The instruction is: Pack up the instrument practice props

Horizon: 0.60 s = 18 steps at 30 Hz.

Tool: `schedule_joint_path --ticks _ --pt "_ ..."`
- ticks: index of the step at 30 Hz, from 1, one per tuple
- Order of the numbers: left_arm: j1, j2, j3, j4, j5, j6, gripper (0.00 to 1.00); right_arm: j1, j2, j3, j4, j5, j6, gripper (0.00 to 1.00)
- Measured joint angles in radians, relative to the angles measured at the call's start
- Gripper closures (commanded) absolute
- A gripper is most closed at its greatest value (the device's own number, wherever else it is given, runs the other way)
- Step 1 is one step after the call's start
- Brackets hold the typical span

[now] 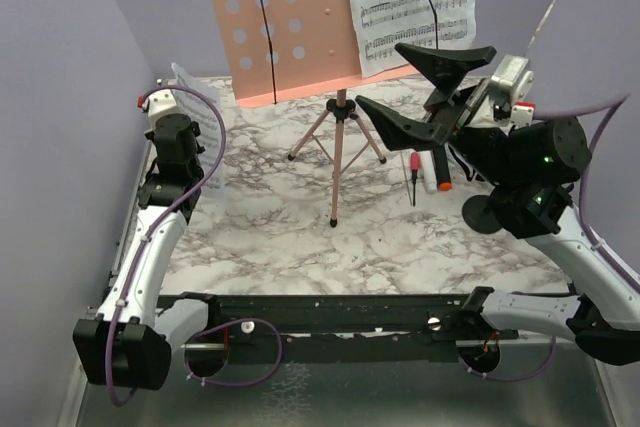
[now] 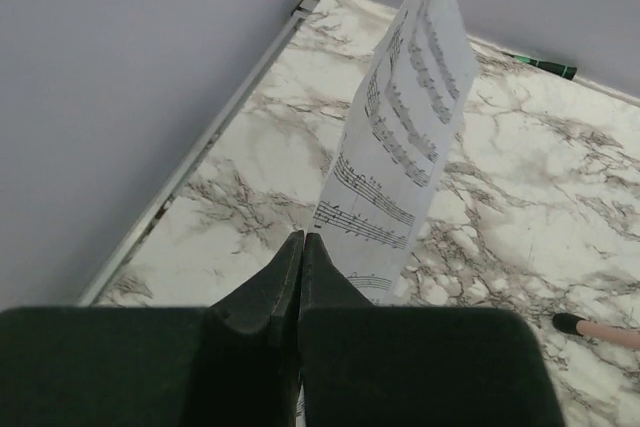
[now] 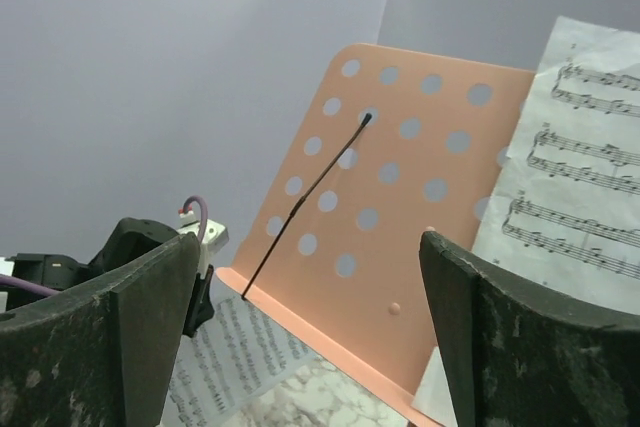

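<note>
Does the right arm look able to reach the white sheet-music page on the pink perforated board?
Probably yes: the right arm's fingers stand open facing the white sheet-music page on the pink perforated board, with nothing between.

Inspection count, items in view. Pink stand (image 1: 320,47): one. Music sheets (image 1: 400,17): two. Black clip wires (image 1: 265,37) on the board: two. Red-handled screwdriver (image 1: 412,172): one. Black round base (image 1: 483,212): one visible.
</note>
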Motion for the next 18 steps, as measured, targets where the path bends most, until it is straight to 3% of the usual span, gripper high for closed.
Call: schedule_joint_path --ticks 4,14,18 --pt "0.069 0.076 -0.026 0.07 0.136 -0.055 1.0 0.0 -0.061 -0.04 -0.003 0.026 -0.039 0.05" --pt "0.241 0.244 -0.159 0.382 0.673 -0.064 1.0 0.0 -0.141 -0.105 -0.022 0.089 -0.106 0.04" --pt "0.25 0.259 -0.161 0.467 0.871 -0.062 1.0 0.0 -0.15 -0.129 -0.033 0.117 -0.128 0.04"
